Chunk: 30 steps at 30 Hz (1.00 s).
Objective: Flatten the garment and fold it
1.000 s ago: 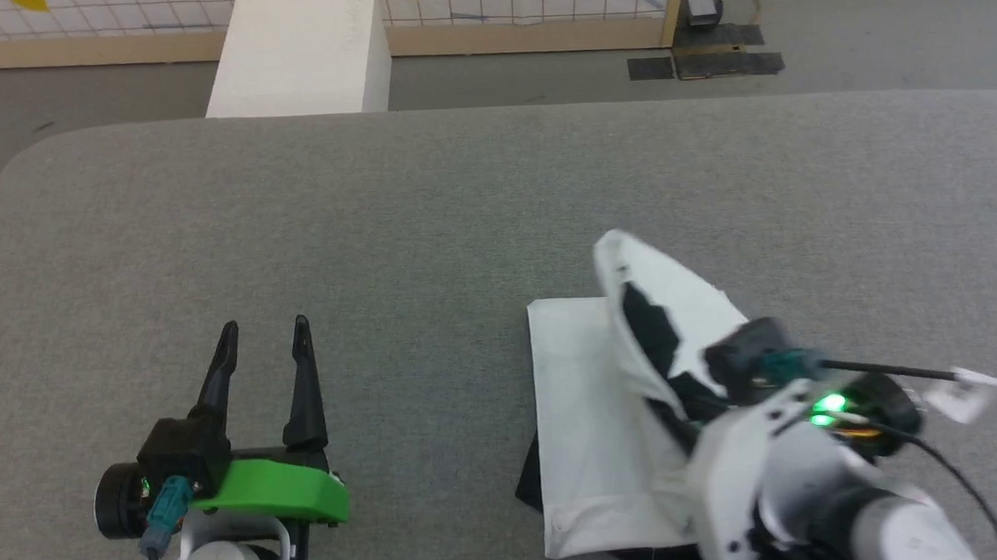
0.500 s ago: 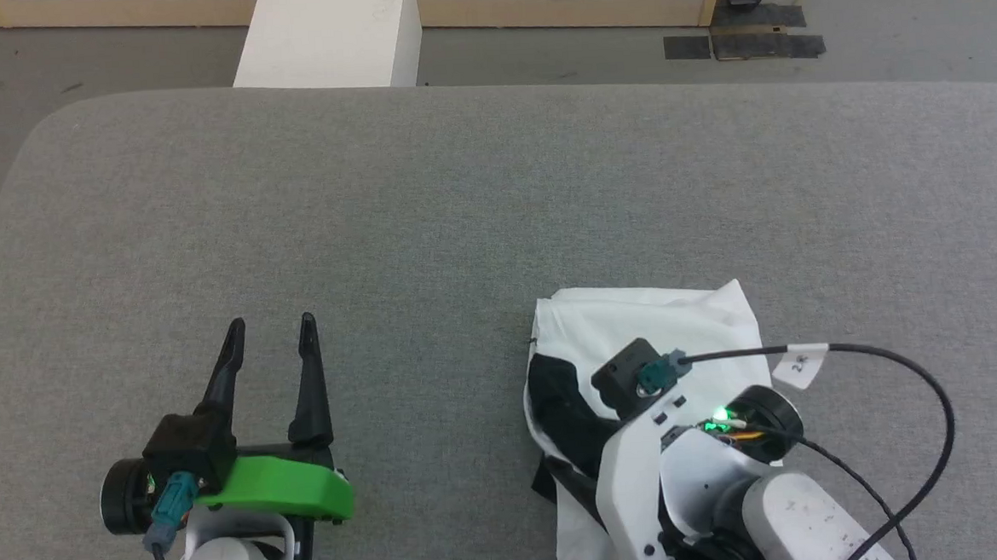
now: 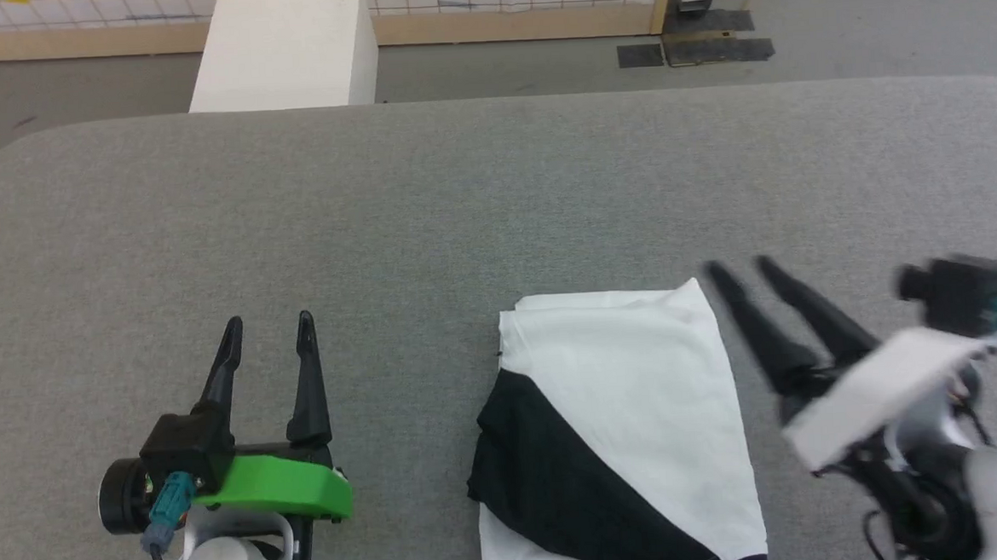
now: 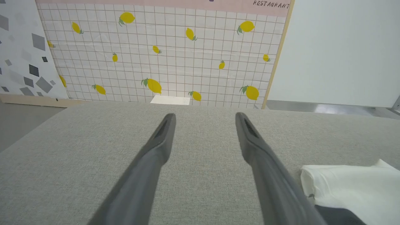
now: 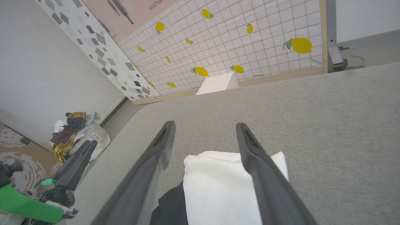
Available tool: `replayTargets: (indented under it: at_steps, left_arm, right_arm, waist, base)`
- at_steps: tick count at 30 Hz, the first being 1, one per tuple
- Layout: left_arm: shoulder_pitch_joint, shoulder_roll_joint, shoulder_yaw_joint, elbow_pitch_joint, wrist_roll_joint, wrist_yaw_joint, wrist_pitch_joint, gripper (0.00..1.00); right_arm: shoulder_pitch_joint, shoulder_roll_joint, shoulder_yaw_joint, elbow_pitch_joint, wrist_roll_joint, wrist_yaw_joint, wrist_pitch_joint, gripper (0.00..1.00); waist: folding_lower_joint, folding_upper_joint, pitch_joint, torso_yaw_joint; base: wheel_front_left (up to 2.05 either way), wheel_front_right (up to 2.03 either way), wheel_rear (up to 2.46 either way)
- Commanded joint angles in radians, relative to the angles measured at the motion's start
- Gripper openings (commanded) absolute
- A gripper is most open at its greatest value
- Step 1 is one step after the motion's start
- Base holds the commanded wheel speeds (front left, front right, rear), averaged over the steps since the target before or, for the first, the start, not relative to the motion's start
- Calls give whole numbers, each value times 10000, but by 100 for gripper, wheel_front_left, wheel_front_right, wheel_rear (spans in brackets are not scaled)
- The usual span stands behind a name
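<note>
Nearest you, the left gripper (image 3: 266, 320) hovers low over the grey padded surface (image 3: 375, 201), fingers spread wide and empty. It is well apart from the work, and you appear to have it parked out of the way.

The right gripper (image 3: 736, 264) stands just to the right of the garment (image 3: 640, 375), blurred in the head view, its fingers equally wide with nothing between them. I judge it clear of the cloth so that the fold lies undisturbed.

The garment lies right of centre near the front edge as a compact packet. It shows a white panel on top, a black sleeve slanting across and a white corner poking out at the near left. The fold looks nearly complete, though the edges are slightly uneven.

The surface is flat and unwrinkled. Beyond its far edge you have grey floor (image 3: 496, 67), a white box (image 3: 281, 44) and dark tape patches (image 3: 695, 50), then a lemon-printed tiled wall panel (image 4: 175, 56). A heap of clothes (image 5: 70, 128) sits by the side wall.
</note>
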Motion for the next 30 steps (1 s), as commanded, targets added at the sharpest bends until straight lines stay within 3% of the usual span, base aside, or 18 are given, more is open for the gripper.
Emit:
replayTargets:
  at_steps: [1,5,10,19,27,28,30]
  left_arm:
    - [-56,-42,25,-49,73,17,-45,100]
    - [-59,-44,38,-67,80,2,-45,100]
    - [-75,-45,69,-94,96,-14,-45,100]
    - [-75,-47,7,-36,121,-96,-45,100]
    - [-27,-49,4,5,131,-113,-45,100]
    - [-18,-49,3,12,132,-116,-45,100]
    - [-5,-49,-4,24,132,-118,-45,100]
  right_arm:
    - [272,3,-400,203,333,-13,-254,100]
    - [740,4,-1296,1086,924,-13,-532,100]
    - [956,5,-1554,2368,1219,-13,-356,100]
    - [672,6,-1041,4317,1984,-13,499,100]
    - [266,6,-454,4908,2097,-13,1402,100]
    - [225,6,-366,4920,2067,-13,1529,93]
    - [140,6,-311,4908,1983,-13,1613,36]
  waist:
    - [0,0,-32,-100]
    - [0,0,-41,-206]
    - [0,0,-14,-279]
    - [0,0,-32,-42]
    - [0,0,-63,156]
    - [0,0,-74,167]
    - [0,0,-92,180]
  base:
    - [0,0,0]
    - [0,0,0]
    - [0,0,0]
    - [0,0,0]
    - [0,0,0]
    - [0,0,0]
    - [0,0,0]
